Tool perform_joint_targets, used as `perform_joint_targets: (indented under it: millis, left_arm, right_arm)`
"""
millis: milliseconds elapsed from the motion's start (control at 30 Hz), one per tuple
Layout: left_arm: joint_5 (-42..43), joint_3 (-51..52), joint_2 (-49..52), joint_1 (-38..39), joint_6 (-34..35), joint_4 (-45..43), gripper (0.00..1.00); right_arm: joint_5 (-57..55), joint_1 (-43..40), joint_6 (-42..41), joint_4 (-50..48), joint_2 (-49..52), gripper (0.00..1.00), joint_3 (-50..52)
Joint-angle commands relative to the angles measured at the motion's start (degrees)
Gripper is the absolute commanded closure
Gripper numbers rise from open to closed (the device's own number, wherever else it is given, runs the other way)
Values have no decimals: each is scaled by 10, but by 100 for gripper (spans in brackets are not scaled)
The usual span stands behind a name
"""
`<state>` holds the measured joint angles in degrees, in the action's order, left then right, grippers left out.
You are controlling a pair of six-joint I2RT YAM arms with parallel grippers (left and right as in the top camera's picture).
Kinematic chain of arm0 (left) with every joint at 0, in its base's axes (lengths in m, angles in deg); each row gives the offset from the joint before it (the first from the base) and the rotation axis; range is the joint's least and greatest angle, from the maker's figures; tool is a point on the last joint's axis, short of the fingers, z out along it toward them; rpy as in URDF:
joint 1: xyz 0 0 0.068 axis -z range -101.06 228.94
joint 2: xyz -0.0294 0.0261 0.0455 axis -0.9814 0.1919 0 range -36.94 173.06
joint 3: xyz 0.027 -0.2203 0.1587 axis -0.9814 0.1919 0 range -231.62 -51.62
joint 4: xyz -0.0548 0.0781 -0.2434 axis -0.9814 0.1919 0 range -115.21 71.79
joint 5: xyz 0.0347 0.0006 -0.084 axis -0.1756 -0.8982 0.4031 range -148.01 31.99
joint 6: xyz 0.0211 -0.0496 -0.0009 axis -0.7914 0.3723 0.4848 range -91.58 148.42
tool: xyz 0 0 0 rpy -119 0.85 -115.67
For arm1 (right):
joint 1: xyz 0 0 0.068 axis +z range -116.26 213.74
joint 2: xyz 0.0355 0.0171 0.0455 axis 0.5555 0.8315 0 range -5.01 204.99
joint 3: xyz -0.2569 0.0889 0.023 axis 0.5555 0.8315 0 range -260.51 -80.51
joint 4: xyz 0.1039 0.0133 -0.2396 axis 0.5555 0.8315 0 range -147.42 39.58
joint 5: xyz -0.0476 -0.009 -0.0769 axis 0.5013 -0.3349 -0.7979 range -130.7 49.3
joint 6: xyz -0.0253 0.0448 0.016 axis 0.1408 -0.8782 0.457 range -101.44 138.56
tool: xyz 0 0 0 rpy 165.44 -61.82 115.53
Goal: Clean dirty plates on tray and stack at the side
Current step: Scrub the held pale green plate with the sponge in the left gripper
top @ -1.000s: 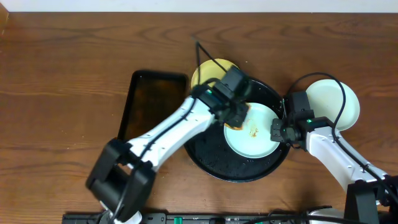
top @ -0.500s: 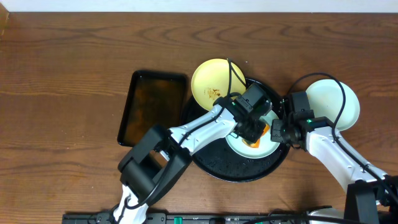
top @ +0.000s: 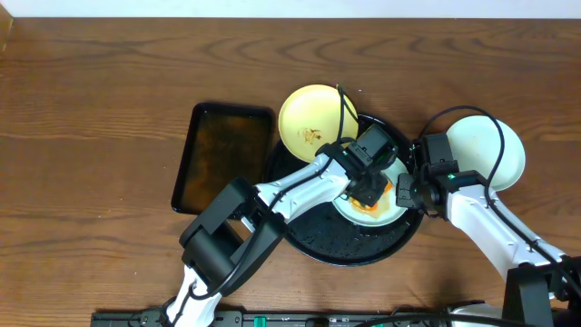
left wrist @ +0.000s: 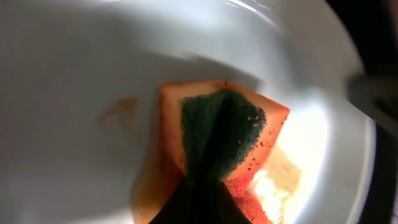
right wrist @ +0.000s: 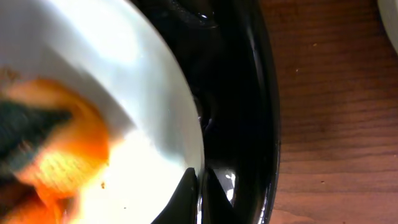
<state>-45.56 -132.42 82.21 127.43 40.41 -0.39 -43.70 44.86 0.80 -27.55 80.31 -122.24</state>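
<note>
A mint-white plate (top: 386,218) lies in the round black tray (top: 318,238), right of centre. My left gripper (top: 370,193) is shut on an orange sponge with a green pad (left wrist: 219,134) and presses it on this plate (left wrist: 74,74). My right gripper (right wrist: 200,186) is shut on the plate's right rim (right wrist: 186,134), inside the tray rim (right wrist: 261,93). A pale yellow plate (top: 309,123) with brown specks rests on the tray's far left rim. Another mint-white plate (top: 490,150) lies on the table to the right.
A rectangular dark tray (top: 222,154) lies left of the round tray. Cables run over the yellow plate and around the right plate. Brown wooden table (top: 91,109) all around.
My left gripper has lowered the sponge onto the plate. The yellow plate is now uncovered. The right arm has held still.
</note>
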Motion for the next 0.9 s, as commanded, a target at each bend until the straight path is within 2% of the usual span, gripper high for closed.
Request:
perform_joint_targets:
  millis: [0,367,500,667,867]
  left_arm:
    - [-151,2,25,-20,-3,8,92]
    - [-162,-7,-7,-22,-3,22,92]
    - [-161,-7,-51,-22,-3,44,92]
    - [-162,-7,-106,-25,-3,81,92]
    - [-161,-7,-146,-51,-3,113,92]
  right_arm:
    - [-12,-6,6,4,-7,99,-4]
    - [-12,-6,6,12,-7,99,-4]
    - [-12,-6,6,13,-7,98,-4]
    - [-3,-6,6,13,-7,84,-4]
    - [43,-6,4,13,-7,78,-3]
